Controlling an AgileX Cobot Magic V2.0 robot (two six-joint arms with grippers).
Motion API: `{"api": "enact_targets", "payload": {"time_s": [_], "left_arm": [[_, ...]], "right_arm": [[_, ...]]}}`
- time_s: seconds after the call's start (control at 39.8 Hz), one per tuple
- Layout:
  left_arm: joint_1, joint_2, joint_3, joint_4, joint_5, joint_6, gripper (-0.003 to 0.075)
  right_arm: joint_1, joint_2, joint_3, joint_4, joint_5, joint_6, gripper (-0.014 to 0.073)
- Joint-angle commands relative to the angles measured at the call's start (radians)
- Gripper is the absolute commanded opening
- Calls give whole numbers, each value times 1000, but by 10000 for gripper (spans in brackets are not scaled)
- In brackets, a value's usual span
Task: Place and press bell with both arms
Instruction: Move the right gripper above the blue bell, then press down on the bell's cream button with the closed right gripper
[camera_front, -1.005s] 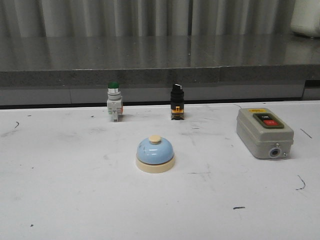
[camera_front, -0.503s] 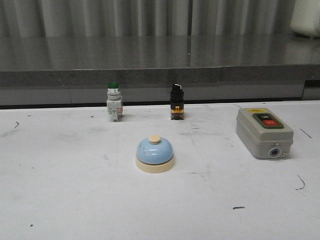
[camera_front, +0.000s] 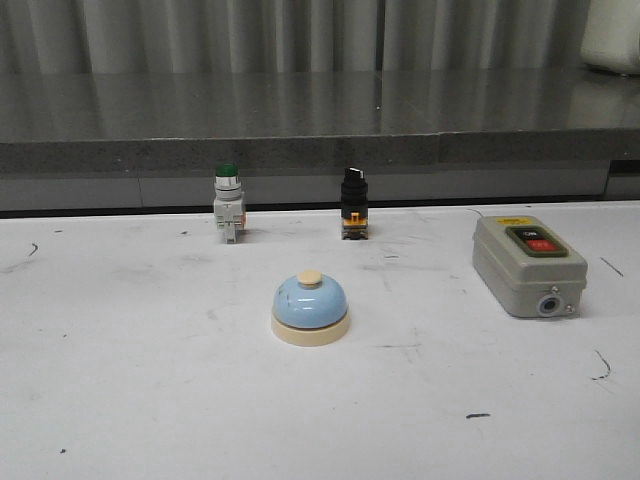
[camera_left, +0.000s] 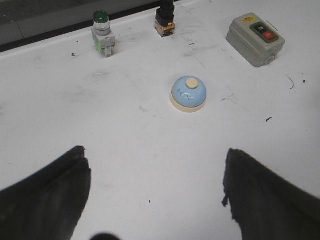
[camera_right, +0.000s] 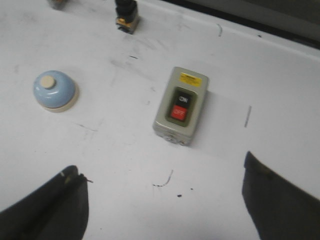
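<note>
The light-blue bell (camera_front: 311, 308) with cream base and cream button stands upright in the middle of the white table. It also shows in the left wrist view (camera_left: 188, 93) and the right wrist view (camera_right: 55, 90). Neither arm shows in the front view. My left gripper (camera_left: 155, 172) is open and empty, high above the table, well short of the bell. My right gripper (camera_right: 160, 187) is open and empty, above the table on the near side of the grey switch box, with the bell off to one side.
A grey switch box (camera_front: 528, 265) with a red button lies at the right. A green-capped push button (camera_front: 228, 203) and a black selector switch (camera_front: 354, 204) stand near the table's far edge. A dark ledge (camera_front: 300, 150) runs behind the table.
</note>
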Motion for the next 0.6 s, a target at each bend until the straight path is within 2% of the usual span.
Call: {"api": "enact_targets", "payload": {"time_s": [0.0, 0.18, 0.43, 0.5, 0.58], "left_arm": [[0, -2, -29, -12, -63, -11, 536], [0, -2, -29, -12, -63, -11, 536], [0, -2, -29, -12, -63, -11, 536], [0, -2, -29, -12, -63, -11, 536], [0, -2, -29, -12, -63, -11, 536]], "right_arm": [[77, 65, -83, 16, -44, -17, 526], [203, 208, -160, 10, -76, -19, 262], [322, 409, -273, 10, -85, -19, -20], [342, 465, -306, 10, -90, -19, -74], [359, 515, -336, 10, -92, -19, -68]]}}
